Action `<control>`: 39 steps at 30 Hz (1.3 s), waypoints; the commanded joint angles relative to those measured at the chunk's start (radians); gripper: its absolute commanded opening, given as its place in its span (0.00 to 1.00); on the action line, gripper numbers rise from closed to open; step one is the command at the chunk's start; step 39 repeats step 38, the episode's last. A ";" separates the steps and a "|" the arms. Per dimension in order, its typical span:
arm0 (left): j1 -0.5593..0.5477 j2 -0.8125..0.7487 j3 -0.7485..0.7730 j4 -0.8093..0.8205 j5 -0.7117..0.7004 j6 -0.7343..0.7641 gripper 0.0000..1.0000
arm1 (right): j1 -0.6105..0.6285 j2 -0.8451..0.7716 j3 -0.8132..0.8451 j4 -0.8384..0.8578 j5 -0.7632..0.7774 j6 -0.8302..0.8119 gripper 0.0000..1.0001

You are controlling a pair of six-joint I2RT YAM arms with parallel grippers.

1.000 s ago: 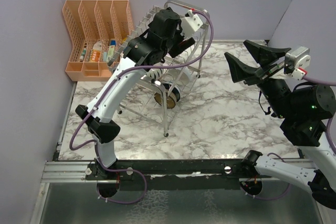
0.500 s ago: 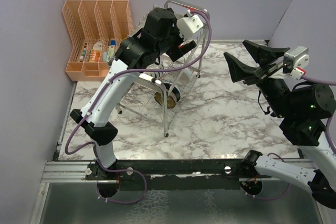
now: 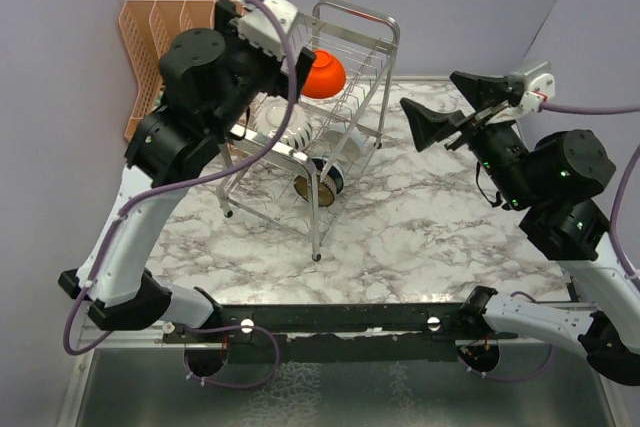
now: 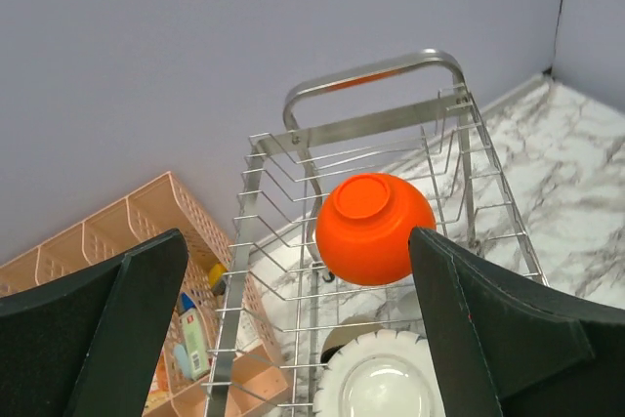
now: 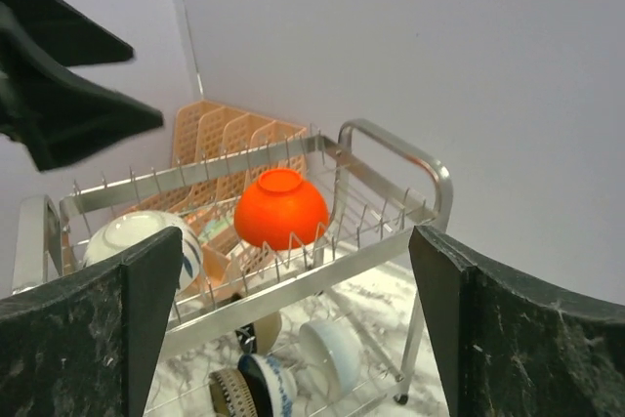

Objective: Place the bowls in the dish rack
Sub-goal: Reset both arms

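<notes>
The steel dish rack (image 3: 357, 15) stands at the back of the marble table. A red-orange bowl (image 3: 322, 74) rests upside down against the tines of its upper tier, also seen in the left wrist view (image 4: 376, 229) and the right wrist view (image 5: 281, 208). A white bowl with blue pattern (image 5: 137, 241) sits at the other end of that tier. On the lower tier stand a white bowl (image 5: 332, 347), a blue-patterned bowl (image 5: 264, 383) and a dark brown bowl (image 3: 320, 179). My left gripper (image 4: 295, 241) hangs open above the rack, empty. My right gripper (image 3: 440, 105) is open and empty, to the right of the rack.
A peach slotted organiser (image 3: 140, 37) with small bottles stands in the back left corner, just left of the rack. Purple walls close in the left, back and right sides. Bare marble table (image 3: 420, 217) lies in front of and right of the rack.
My left arm has lifted up and back off the rack's upper tier, uncovering the red-orange bowl resting there. My right gripper has spread wider and shifted left toward the rack.
</notes>
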 commanded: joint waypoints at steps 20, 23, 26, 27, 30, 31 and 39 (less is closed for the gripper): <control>0.033 -0.300 -0.472 0.277 -0.676 -0.407 0.99 | 0.006 0.084 -0.020 -0.184 -0.056 0.225 1.00; 0.033 -0.312 -0.493 0.305 -0.680 -0.413 0.99 | 0.006 0.089 -0.009 -0.193 -0.055 0.229 1.00; 0.033 -0.309 -0.483 0.295 -0.689 -0.450 0.99 | 0.006 0.091 0.003 -0.202 -0.050 0.234 1.00; 0.033 -0.303 -0.466 0.274 -0.696 -0.464 0.99 | 0.007 0.090 0.006 -0.203 -0.048 0.235 1.00; 0.033 -0.268 -0.406 0.202 -0.728 -0.487 0.99 | 0.007 0.083 0.011 -0.209 -0.035 0.240 1.00; 0.033 -0.259 -0.395 0.191 -0.739 -0.485 0.99 | 0.006 0.082 0.012 -0.213 -0.026 0.242 1.00; 0.033 -0.271 -0.417 0.241 -0.704 -0.451 0.99 | 0.006 0.097 0.028 -0.251 0.003 0.244 1.00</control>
